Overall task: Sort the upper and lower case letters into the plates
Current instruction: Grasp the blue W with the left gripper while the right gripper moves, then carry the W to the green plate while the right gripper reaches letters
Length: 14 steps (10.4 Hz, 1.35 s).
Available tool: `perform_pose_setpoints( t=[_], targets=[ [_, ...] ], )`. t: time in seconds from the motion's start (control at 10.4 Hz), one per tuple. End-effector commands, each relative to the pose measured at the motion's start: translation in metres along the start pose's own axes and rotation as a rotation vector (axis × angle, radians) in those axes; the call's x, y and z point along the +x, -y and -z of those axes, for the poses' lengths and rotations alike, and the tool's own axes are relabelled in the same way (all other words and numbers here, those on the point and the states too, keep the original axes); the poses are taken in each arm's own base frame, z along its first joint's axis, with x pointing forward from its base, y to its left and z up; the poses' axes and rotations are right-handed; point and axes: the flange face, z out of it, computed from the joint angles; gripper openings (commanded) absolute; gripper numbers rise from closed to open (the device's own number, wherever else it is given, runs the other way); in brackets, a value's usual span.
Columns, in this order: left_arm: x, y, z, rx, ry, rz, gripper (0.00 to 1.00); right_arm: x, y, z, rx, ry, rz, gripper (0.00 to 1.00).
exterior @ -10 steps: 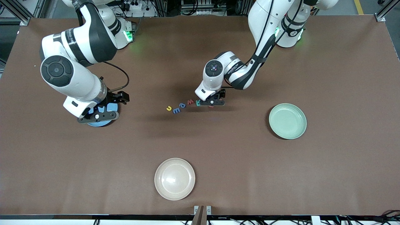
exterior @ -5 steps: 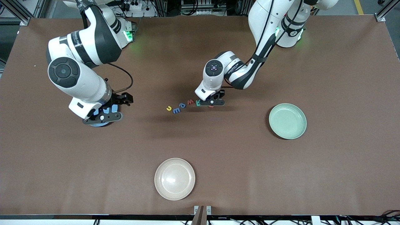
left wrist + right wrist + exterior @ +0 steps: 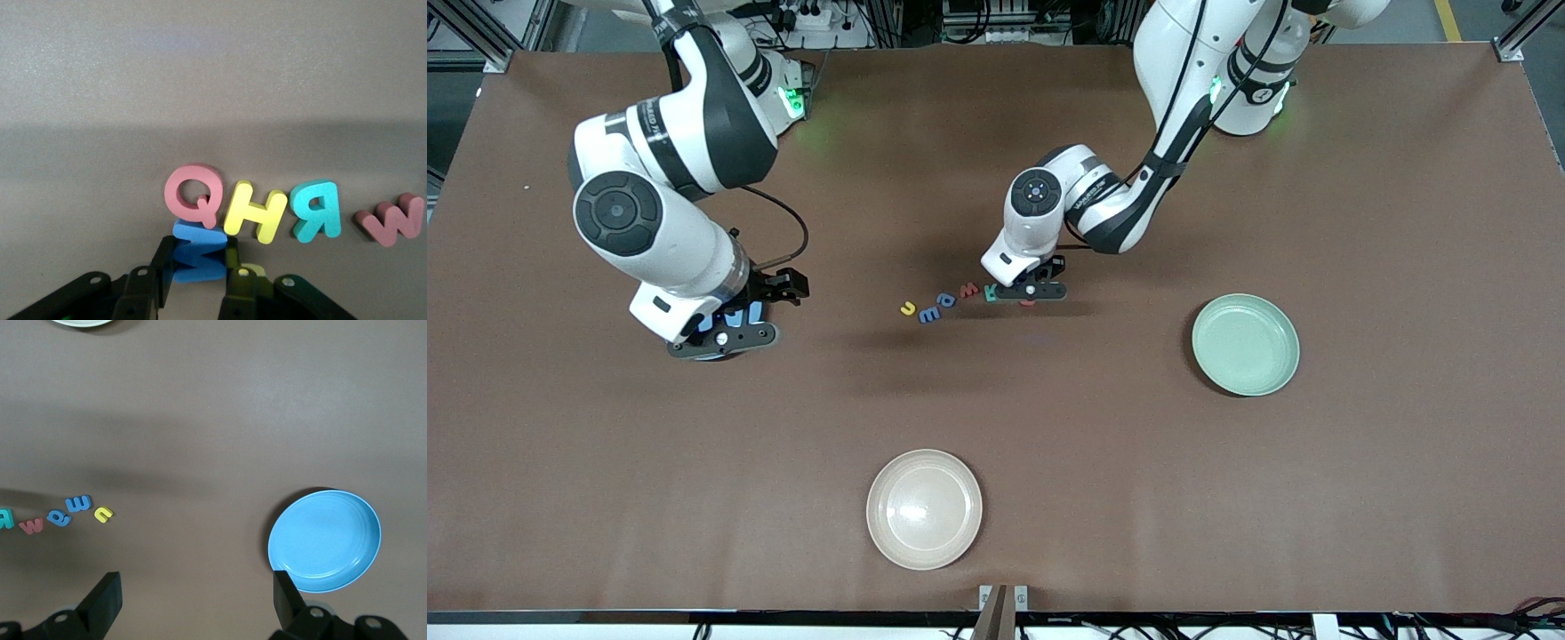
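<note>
The right gripper (image 3: pixel 725 331) hangs over the blue plate (image 3: pixel 325 541), toward the right arm's end of the tabletop; its fingers stand fully apart and hold nothing. The plate shows empty in the right wrist view.

Near the middle of the tabletop lies the row of letters. Starting at the end nearest the right arm: yellow u (image 3: pixel 908 308), blue m (image 3: pixel 928 315), blue a (image 3: pixel 946 300), pink w (image 3: pixel 968 290), teal R (image 3: pixel 990 292). The left wrist view adds a yellow H (image 3: pixel 255 212) and a pink Q (image 3: pixel 192 193), close to each other.

The left gripper (image 3: pixel 1032 291) is down at that end of the row. Its fingers (image 3: pixel 163 260) are partly closed on a blue M (image 3: pixel 199 252), which lies on the table just beside Q and H.

The mint plate (image 3: pixel 1246 344) sits toward the left arm's end, well apart from the letters, and is empty. The cream plate (image 3: pixel 924 508) lies near the tabletop's front edge.

Status, as judged: no letter is in either plate. All eight remain to be sorted; the first pick is in progress.
</note>
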Motion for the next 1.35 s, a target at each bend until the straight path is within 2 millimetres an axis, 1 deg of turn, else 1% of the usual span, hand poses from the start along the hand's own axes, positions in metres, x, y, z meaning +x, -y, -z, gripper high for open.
perform_pose_setpoints(
  t=[0.0,0.1,0.19,0.29,0.38,0.48,0.58,0.67,0.77,0.87,0.96,1.06,1.15,1.25],
  targets=[
    [0.002,-0.003,0.015,-0.025,-0.007,0.028,0.0,-0.001,0.006,-0.002,0.011,-0.004,-0.012,1.0],
    [0.003,-0.001,0.021,-0.015,0.001,0.035,0.0,-0.001,0.006,-0.002,0.011,-0.004,-0.012,1.0],
    [0.002,0.0,0.033,0.001,0.014,0.035,0.0,-0.002,0.008,-0.002,0.011,-0.005,-0.009,1.0],
    [0.009,0.007,0.052,-0.011,0.034,0.077,0.0,-0.002,0.012,-0.001,0.01,-0.007,-0.02,1.0],
    [0.017,0.017,0.074,-0.01,0.049,0.1,0.0,-0.003,0.019,-0.002,0.009,-0.01,-0.034,1.0],
    [0.027,0.032,0.095,-0.003,0.06,0.114,0.0,-0.003,0.025,-0.003,0.01,-0.016,-0.042,1.0],
    [0.033,0.046,0.109,0.016,0.077,0.109,0.0,-0.001,0.033,-0.007,0.01,-0.02,-0.043,1.0],
    [0.042,0.066,0.126,0.038,0.1,0.117,0.0,0.001,0.044,-0.013,0.011,-0.026,-0.052,1.0],
    [0.061,0.099,0.148,0.047,0.112,0.132,0.0,0.002,0.06,-0.02,0.01,-0.036,-0.052,1.0],
    [0.075,0.128,0.162,0.053,0.128,0.13,0.0,0.006,0.069,-0.033,0.008,-0.028,-0.038,1.0],
    [0.09,0.164,0.179,0.052,0.133,0.165,0.0,0.005,0.072,-0.05,0.007,-0.029,-0.034,1.0],
    [0.1,0.192,0.188,0.057,0.153,0.147,0.0,0.004,0.074,-0.069,0.013,-0.045,-0.035,1.0],
    [0.118,0.234,0.19,0.046,0.164,0.154,0.0,0.002,0.084,-0.089,0.019,-0.059,-0.048,1.0],
    [0.133,0.272,0.19,0.035,0.169,0.197,0.0,0.001,0.1,-0.108,0.016,-0.047,-0.073,1.0]
  ],
)
